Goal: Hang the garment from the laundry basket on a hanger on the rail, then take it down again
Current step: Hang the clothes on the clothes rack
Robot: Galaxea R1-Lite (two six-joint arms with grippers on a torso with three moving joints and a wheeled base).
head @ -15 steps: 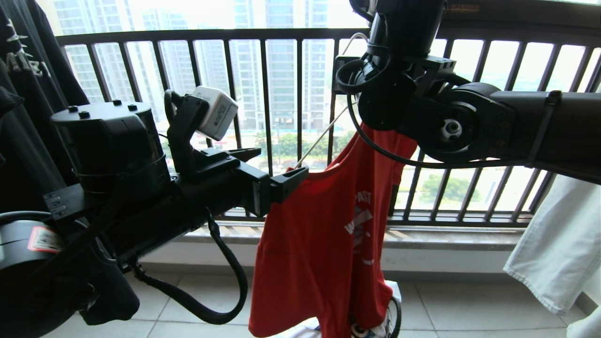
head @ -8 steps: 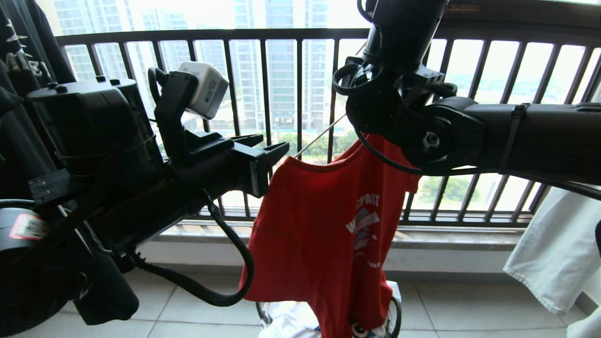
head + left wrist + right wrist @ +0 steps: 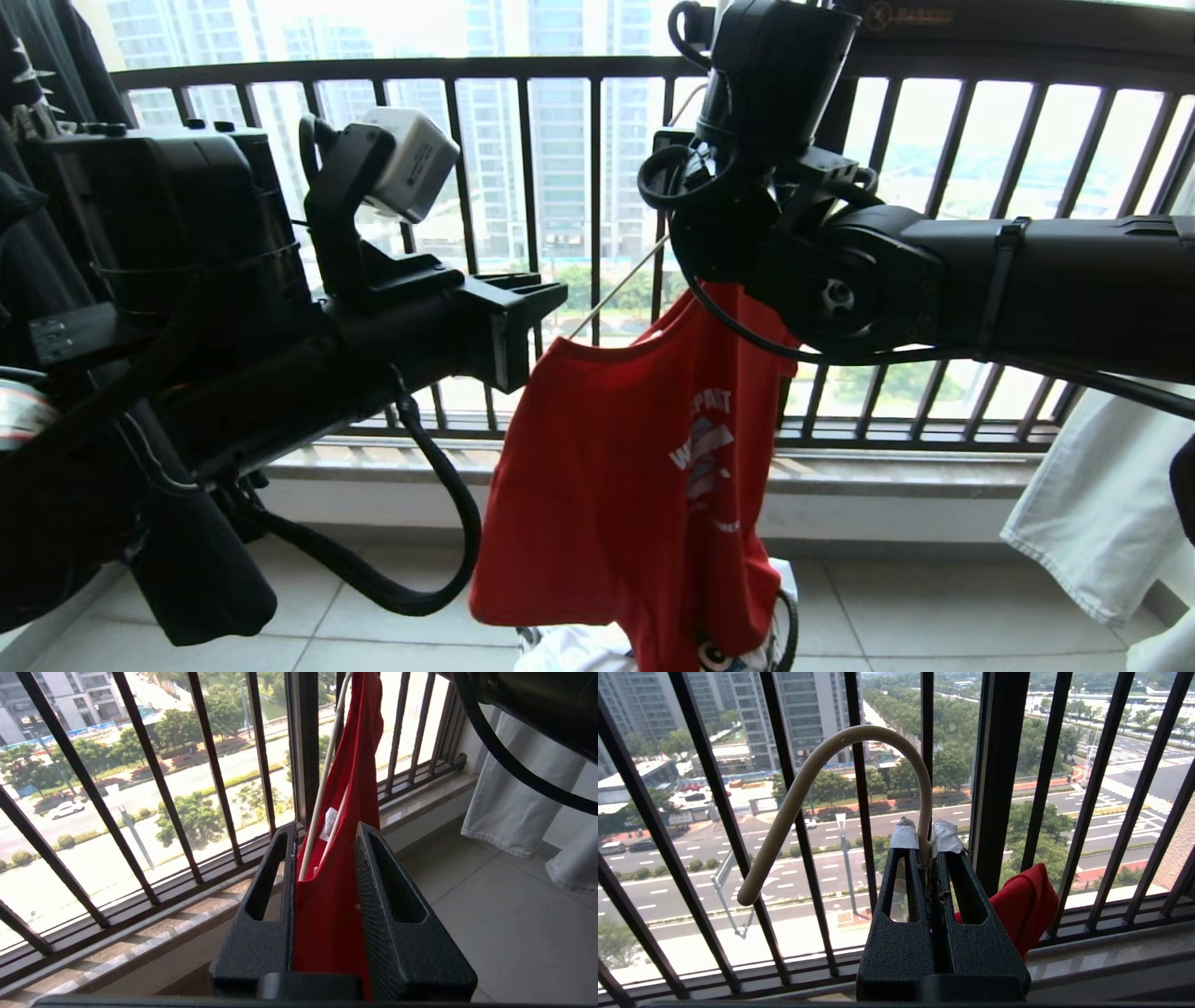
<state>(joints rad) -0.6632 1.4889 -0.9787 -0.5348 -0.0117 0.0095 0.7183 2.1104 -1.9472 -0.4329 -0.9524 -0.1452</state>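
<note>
Right gripper clamped on thin wire hanger neck; left gripper part open, just off draped red cotton T-shirt shoulder.

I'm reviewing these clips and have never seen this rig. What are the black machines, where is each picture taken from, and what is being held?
The black machines are a robot's two arms, each ending in a two-fingered gripper. The wide picture comes from a camera on the robot's head; the other two come from cameras on each wrist, looking along the fingers.

The right gripper is shut on the neck of the hanger, a thin pale wire one, just below its hook. The garment, a red printed T-shirt, hangs from that hanger in front of a black window railing. The left gripper is part open, just off the shirt's shoulder edge. Below, the laundry basket peeks out on the tiled floor.
</note>
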